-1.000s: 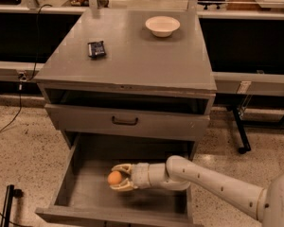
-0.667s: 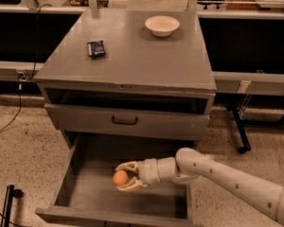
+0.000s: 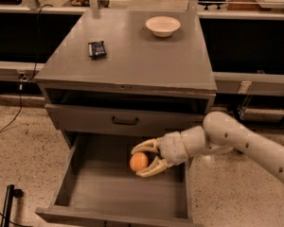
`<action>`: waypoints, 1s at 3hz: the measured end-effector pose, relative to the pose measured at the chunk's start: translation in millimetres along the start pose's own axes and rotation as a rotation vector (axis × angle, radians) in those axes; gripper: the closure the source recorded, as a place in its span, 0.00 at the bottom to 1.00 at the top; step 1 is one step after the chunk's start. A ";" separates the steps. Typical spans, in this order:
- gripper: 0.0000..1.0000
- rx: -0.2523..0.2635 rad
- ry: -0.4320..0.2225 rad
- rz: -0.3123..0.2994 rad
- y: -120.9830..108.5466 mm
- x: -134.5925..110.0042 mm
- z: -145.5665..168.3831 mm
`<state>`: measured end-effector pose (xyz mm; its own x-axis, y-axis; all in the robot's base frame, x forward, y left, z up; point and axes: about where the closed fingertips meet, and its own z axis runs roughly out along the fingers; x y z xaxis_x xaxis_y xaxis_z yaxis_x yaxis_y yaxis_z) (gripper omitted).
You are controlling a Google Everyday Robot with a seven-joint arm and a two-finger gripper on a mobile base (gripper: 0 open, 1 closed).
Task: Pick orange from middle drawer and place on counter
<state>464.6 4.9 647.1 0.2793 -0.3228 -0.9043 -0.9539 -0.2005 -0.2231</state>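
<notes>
The orange (image 3: 138, 161) is a small round fruit held between the two pale fingers of my gripper (image 3: 145, 158). The gripper is shut on it and holds it over the middle of the open middle drawer (image 3: 104, 193), well above the floor of the drawer. My arm (image 3: 236, 141) reaches in from the right. The grey counter (image 3: 132, 60) is the cabinet top above and behind the drawer.
A white bowl (image 3: 163, 25) stands at the back right of the counter and a small dark packet (image 3: 97, 48) lies at its left. The closed drawer front with a dark handle (image 3: 125, 121) sits just above the gripper. Speckled floor surrounds the cabinet.
The gripper with the orange in it has moved to the right and up, toward the closed drawer front. The arm has drawn back with it.
</notes>
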 end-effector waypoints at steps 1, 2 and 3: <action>1.00 -0.013 0.047 -0.024 -10.5 -44.5 -49.1; 1.00 0.031 0.077 -0.056 -47.3 -90.6 -104.0; 1.00 0.102 0.083 -0.066 -86.8 -116.9 -145.3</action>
<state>530.6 -74.3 825.0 0.3460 -0.3886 -0.8540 -0.9382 -0.1301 -0.3208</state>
